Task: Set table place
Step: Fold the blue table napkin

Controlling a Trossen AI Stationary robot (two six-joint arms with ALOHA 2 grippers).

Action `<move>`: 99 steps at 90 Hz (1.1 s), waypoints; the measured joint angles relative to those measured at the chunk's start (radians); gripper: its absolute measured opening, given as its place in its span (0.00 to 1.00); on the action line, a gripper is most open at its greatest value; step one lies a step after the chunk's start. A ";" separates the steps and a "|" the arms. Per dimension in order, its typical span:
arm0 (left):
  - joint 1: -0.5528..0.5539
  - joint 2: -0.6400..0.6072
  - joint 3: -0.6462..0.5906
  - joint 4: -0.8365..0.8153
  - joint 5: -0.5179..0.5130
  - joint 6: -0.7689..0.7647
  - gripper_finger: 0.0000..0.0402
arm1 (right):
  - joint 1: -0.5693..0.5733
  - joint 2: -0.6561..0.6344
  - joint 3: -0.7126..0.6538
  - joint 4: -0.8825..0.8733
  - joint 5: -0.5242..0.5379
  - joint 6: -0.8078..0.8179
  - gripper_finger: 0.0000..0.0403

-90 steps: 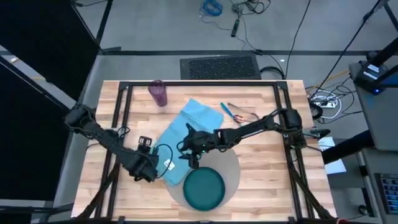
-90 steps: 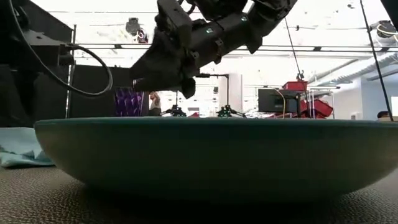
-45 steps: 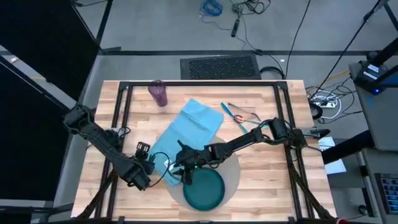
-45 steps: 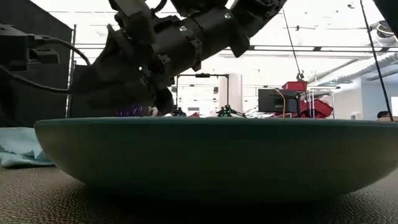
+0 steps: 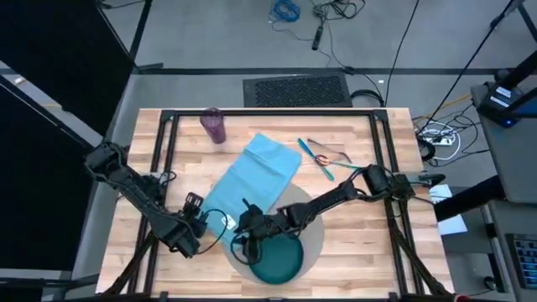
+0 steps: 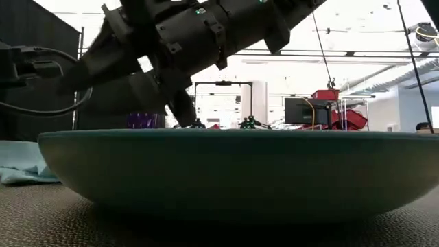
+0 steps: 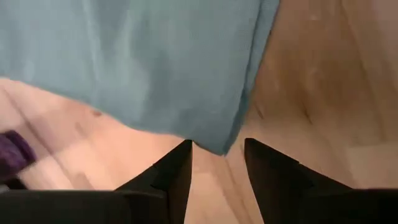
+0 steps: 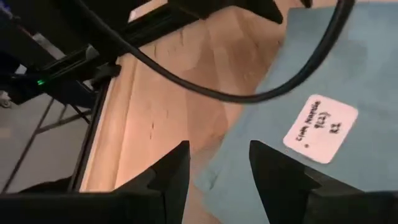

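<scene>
On the counter (image 5: 361, 218): mat (image 5: 315, 225) at the near middle, plate (image 5: 281, 262) on its near part. Napkin (image 5: 252, 180) stretched from the mat's left edge toward the far middle. Cup (image 5: 213, 126) upright at the far left, well apart from the napkin's far end. Cutlery (image 5: 319, 157) just right of that far end. Left gripper (image 5: 208, 221) at the napkin's near left edge, fingers (image 7: 171, 171) spread. Right gripper (image 5: 246, 237) over the napkin's near corner, beside the plate's left rim, fingers (image 8: 171, 171) apart.
</scene>
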 joint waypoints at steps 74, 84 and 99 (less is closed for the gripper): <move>0.009 0.124 -0.011 0.012 0.003 0.017 0.27 | 0.031 0.014 0.000 0.066 0.076 0.042 0.38; 0.009 0.124 -0.011 0.016 0.019 0.020 0.11 | 0.030 0.014 0.000 0.065 0.076 0.041 0.38; 0.013 0.124 -0.011 0.021 0.026 0.023 0.01 | 0.030 0.014 0.000 0.064 0.076 0.037 0.38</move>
